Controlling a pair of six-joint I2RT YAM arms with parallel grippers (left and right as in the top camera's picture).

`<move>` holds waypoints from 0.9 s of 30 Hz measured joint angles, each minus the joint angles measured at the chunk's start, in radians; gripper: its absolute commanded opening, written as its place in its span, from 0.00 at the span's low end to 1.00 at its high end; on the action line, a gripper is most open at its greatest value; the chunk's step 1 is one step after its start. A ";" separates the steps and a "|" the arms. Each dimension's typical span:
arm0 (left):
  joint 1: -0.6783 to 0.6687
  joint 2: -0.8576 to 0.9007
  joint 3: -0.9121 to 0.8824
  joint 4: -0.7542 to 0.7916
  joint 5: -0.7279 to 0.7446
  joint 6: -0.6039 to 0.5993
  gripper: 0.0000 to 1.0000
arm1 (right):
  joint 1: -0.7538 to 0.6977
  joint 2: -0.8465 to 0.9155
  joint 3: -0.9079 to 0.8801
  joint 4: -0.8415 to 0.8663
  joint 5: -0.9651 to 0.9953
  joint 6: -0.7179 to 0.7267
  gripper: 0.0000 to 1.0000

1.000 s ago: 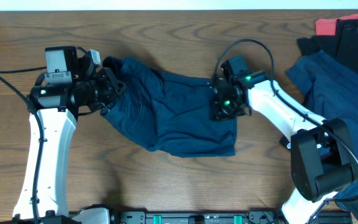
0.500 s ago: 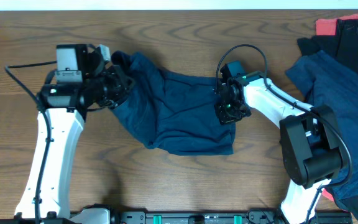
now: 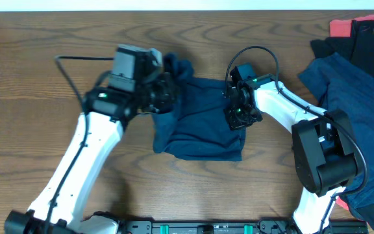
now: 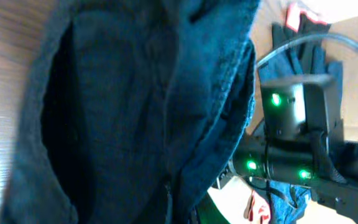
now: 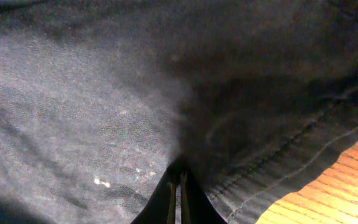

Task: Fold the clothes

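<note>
A brown wooden table [image 3: 44, 39] lies under me, bare wood across the left half of the overhead frame.

Just left of centre, my left gripper [image 3: 169, 93] is fully closed on the left edge of the navy garment [image 3: 203, 127]. It holds that edge up in a bunch at the garment's upper left corner. In my left wrist view the hanging cloth fills the left two-thirds of the frame and hides my fingers.

The rest of the garment lies flat in the middle of the frame. Its long axis runs roughly left to right, from one gripper to the other, and its lower hem faces the bottom edge.

On its right edge, my right gripper [image 3: 237, 116] is pressed down, jaws closed to a sliver on a fold just inside the stitched hem.

From my left gripper, the flat cloth lies to the right and slightly below. I judge the next move is to carry the raised edge rightward along that axis, towards my right gripper. My left arm is the nearer one to the free edge.

At the far right, well apart, sits the pile of clothes [image 3: 343, 84], navy and black, with a coral-red piece [image 3: 340, 27] at the top.
</note>
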 measured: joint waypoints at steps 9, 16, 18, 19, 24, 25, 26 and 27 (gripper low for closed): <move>-0.198 0.118 0.000 0.101 -0.057 -0.051 0.06 | 0.000 0.001 0.003 -0.004 0.002 0.000 0.03; -0.270 0.179 0.000 0.153 -0.095 -0.083 0.06 | 0.000 0.002 0.004 -0.007 0.002 0.000 0.03; -0.282 0.182 0.000 0.176 -0.102 -0.090 0.06 | 0.000 0.002 0.004 -0.007 0.002 0.000 0.03; -0.288 0.182 0.000 0.185 -0.104 -0.096 0.06 | 0.000 0.002 0.004 -0.007 0.002 0.000 0.03; -0.307 0.182 0.000 0.192 -0.108 -0.103 0.06 | 0.000 0.002 0.004 -0.013 0.002 0.000 0.03; -0.307 0.182 0.000 0.192 -0.108 -0.103 0.06 | 0.000 0.002 0.005 -0.013 0.002 0.000 0.04; -0.307 0.182 0.000 0.192 -0.108 -0.104 0.06 | 0.000 0.002 0.005 -0.014 0.002 0.000 0.04; -0.307 0.182 0.000 0.192 -0.108 -0.103 0.07 | 0.000 0.002 0.005 -0.014 0.002 0.000 0.04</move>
